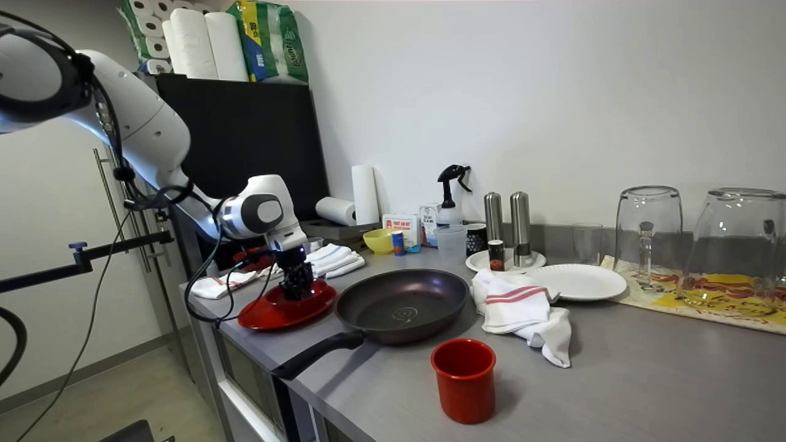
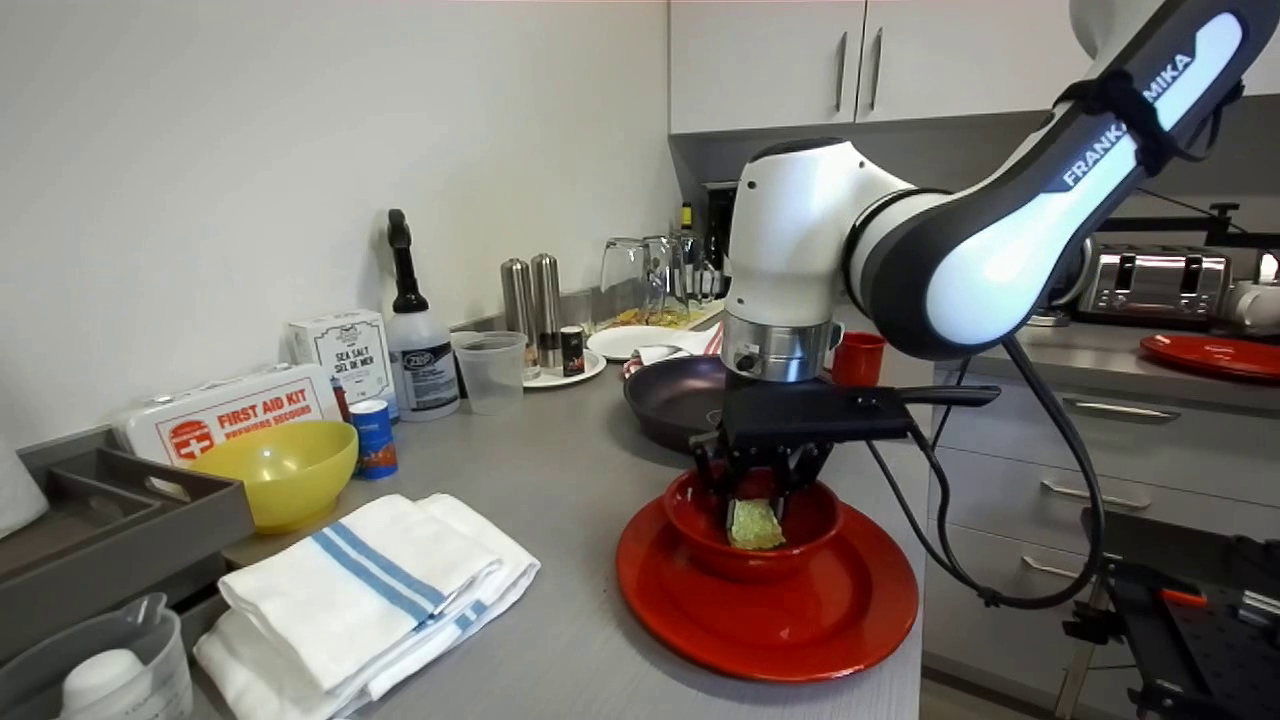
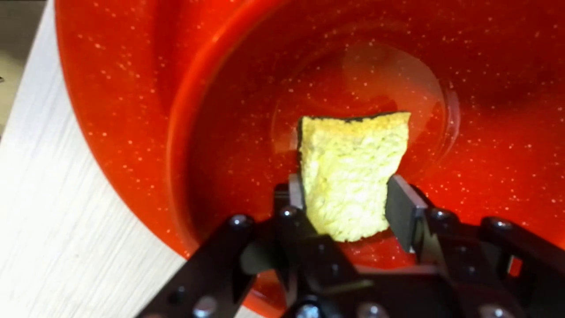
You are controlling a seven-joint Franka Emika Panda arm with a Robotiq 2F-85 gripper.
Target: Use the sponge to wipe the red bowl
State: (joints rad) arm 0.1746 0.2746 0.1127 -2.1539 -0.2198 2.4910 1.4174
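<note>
The red bowl (image 2: 740, 566) stands on a wide red plate (image 2: 780, 645) at the counter's edge, seen in both exterior views. Reaching down into the bowl, my gripper (image 3: 346, 190) is shut on a yellow sponge (image 3: 353, 150), with one finger pad on each side of it. A thin dark layer shows along the sponge's far and left edges. Its lower end hangs inside the bowl (image 3: 225, 115) near the bottom; whether it touches the surface I cannot tell. In an exterior view the gripper (image 1: 298, 290) hides part of the bowl, and the sponge does not show there.
A black frying pan (image 1: 402, 310) sits close beside the plate, its handle over the counter's edge. Beyond it are a red cup (image 1: 464, 380) and a white towel (image 1: 519, 307). Folded towels (image 2: 365, 600) and a yellow bowl (image 2: 285, 470) lie on another side.
</note>
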